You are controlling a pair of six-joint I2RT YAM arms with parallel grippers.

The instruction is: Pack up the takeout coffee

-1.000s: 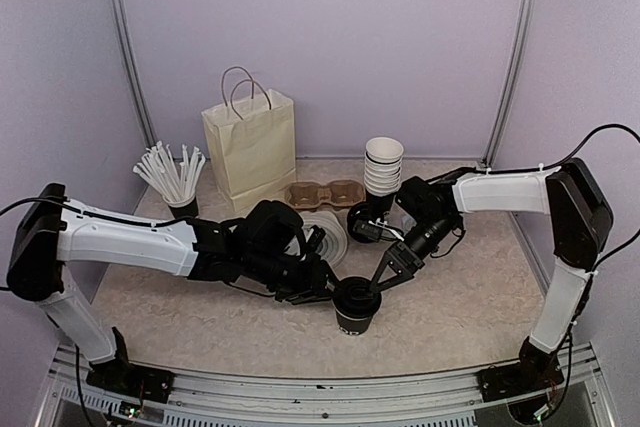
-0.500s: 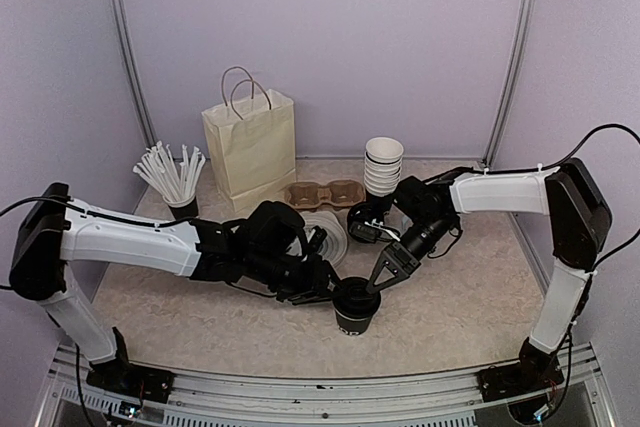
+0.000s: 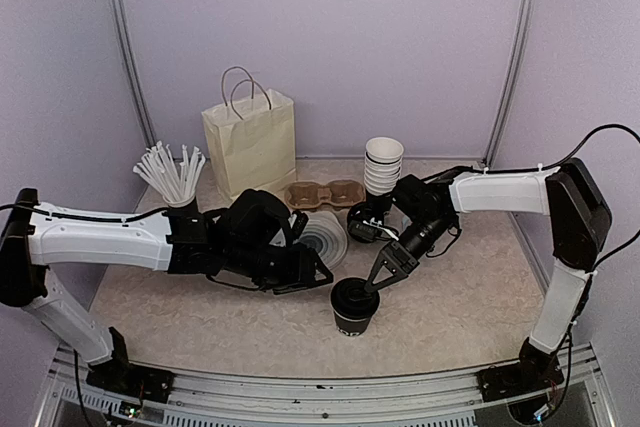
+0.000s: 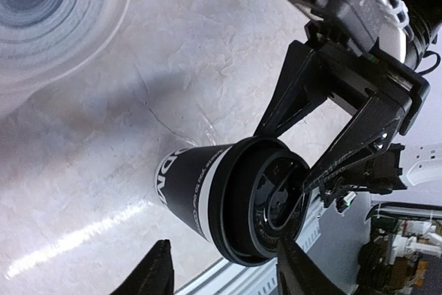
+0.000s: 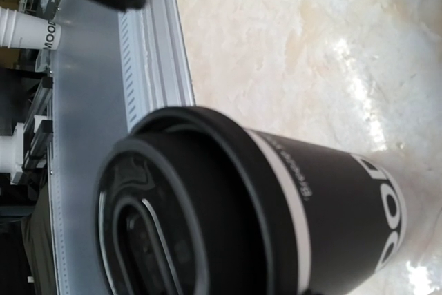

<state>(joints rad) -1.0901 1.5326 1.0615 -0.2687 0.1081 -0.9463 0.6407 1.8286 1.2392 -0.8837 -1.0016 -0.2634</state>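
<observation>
Coffee [image 3: 355, 309] upright on table [image 3: 470, 282], front centre, lid on. White side lettering only partly seen, perhaps "MOO"; small print unreadable. Right hand [image 3: 378, 285] spread apart over lid rim. Left hand [image 4: 224, 276] apart, beside coffee, not touching.

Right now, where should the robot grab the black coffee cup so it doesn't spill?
Probably hold the takeout coffee by its paper wall, just under the lid, coming from the side. It stands upright and round, so opposite sides can be squeezed; the lid alone might pop off.
</observation>
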